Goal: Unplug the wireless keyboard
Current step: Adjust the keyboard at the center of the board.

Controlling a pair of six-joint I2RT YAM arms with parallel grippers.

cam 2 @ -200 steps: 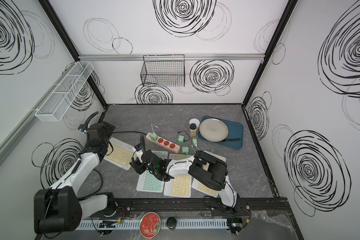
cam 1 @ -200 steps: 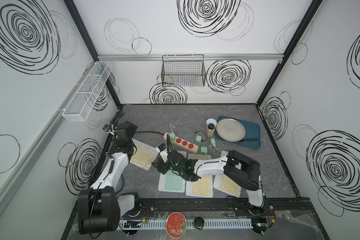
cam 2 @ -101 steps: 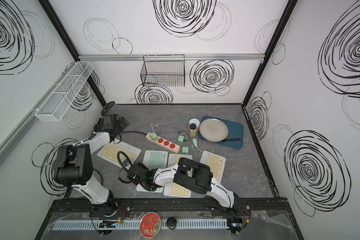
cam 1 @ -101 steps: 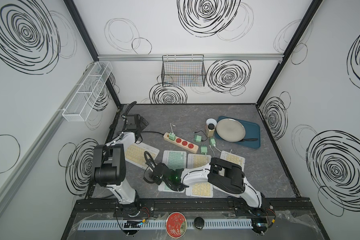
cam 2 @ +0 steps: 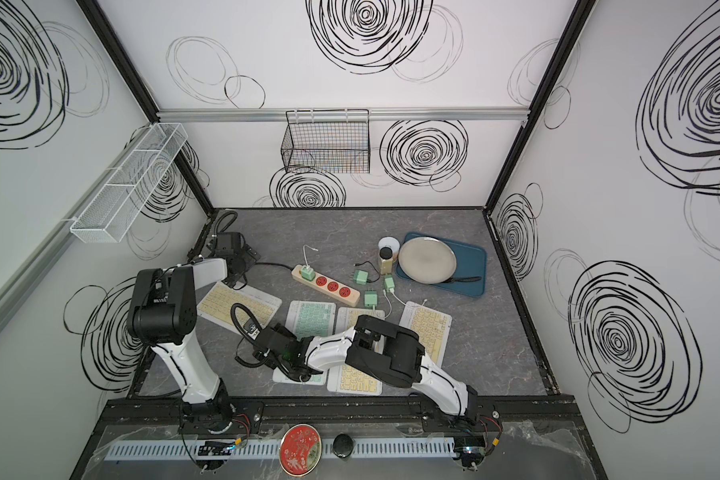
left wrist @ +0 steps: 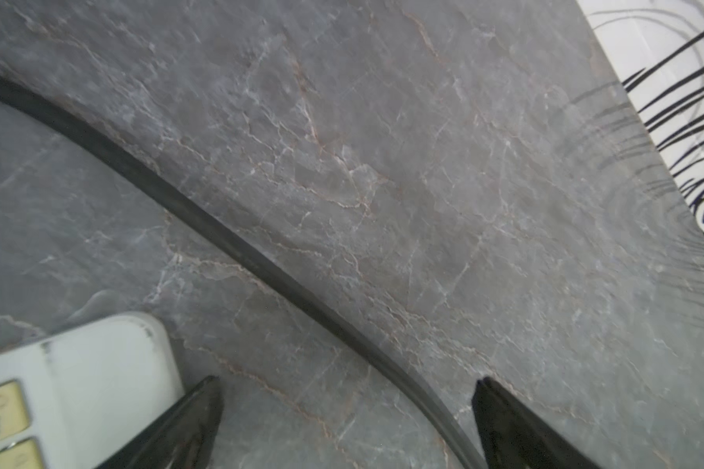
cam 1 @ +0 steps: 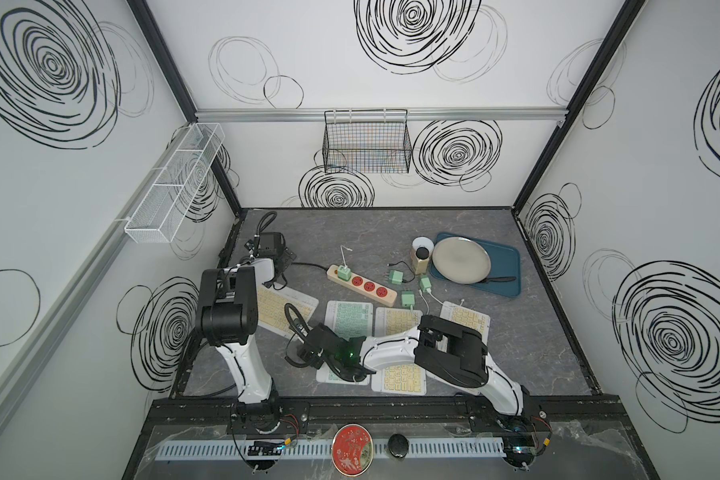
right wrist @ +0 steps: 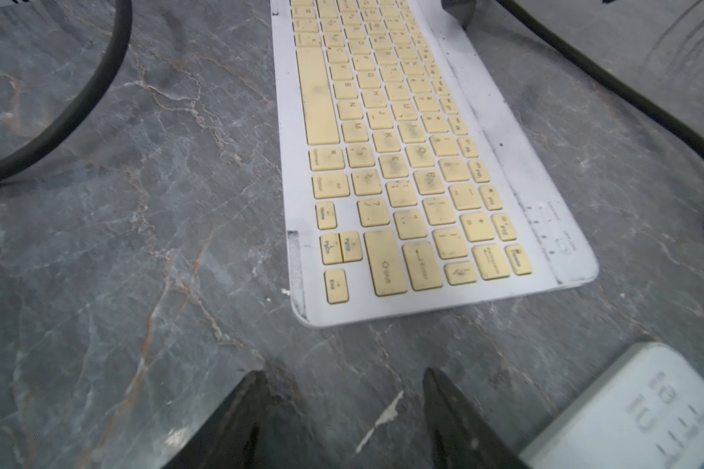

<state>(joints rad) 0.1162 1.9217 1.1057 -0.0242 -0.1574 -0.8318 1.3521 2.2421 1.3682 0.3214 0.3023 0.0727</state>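
Note:
Several wireless keyboards lie flat on the grey table: a yellow-keyed one (cam 1: 281, 309) (right wrist: 403, 162) at the left, a green-keyed one (cam 1: 350, 322), then two more yellow ones (cam 1: 400, 328) (cam 1: 466, 320). A beige power strip (cam 1: 362, 284) (cam 2: 327, 284) carries one green charger (cam 1: 342, 273) whose white cable end sticks up free. My right gripper (cam 1: 297, 355) (cam 2: 246, 355) (right wrist: 344, 373) hangs open over bare table between the left yellow and green keyboards. My left gripper (cam 1: 281, 272) (cam 2: 242, 270) (left wrist: 348, 381) is open over the strip's black cord (left wrist: 261, 264), holding nothing.
Loose green chargers (cam 1: 395, 276) (cam 1: 408, 298) (cam 1: 425, 284) with thin cables lie right of the strip. A blue tray (cam 1: 508, 266) with a metal plate (cam 1: 461, 259) and a small jar (cam 1: 421, 257) stand at the back right. A wire basket (cam 1: 366, 141) hangs on the back wall.
The left arm has come down in the far-left corner by the cord. The right gripper has lowered beside the green keyboard, and its jaws have widened.

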